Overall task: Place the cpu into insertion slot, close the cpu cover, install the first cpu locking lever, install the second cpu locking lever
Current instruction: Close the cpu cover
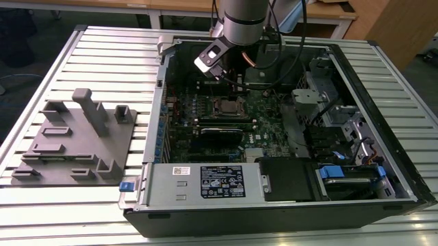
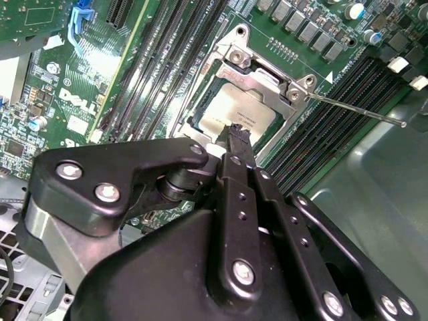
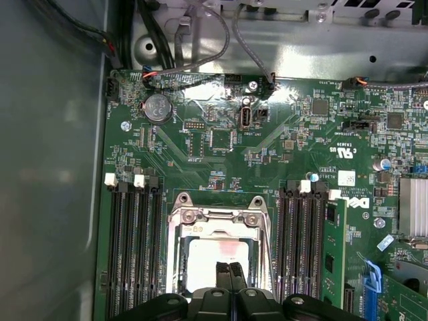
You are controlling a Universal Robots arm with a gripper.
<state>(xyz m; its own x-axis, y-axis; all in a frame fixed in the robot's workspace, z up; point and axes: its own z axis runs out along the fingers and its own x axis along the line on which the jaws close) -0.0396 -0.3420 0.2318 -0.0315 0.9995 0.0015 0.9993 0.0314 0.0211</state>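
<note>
One grey fixture [image 1: 75, 138] with upright holders sits on the slatted worktop [image 1: 89, 46] at the exterior view's left, just beside an open computer case [image 1: 274, 210] that lies flat with its green circuit board [image 1: 267, 110] exposed. Near the middle of that board is the insertion slot [image 1: 229, 106], and the arm comes down over it from the far side. The tool [image 1: 231, 81] hangs just above the slot's far edge. In both wrist views the cpu [image 2: 234, 110] [image 3: 214, 257] lies in the slot with its silver top showing through the window of the cpu cover [image 2: 264, 80] [image 3: 217, 224], which lies flat over it. The tool [image 2: 237, 134] [image 3: 229, 269] has its fingers pressed together, gripping nothing, their tips poised over the cpu's edge. In the second wrist view a thin metal lever [image 2: 354, 110] juts out from the slot's corner across the long black slots [image 2: 334, 100]. Drive bays with blue tabs [image 1: 330, 171] fill the case's side at the exterior view's right.
</note>
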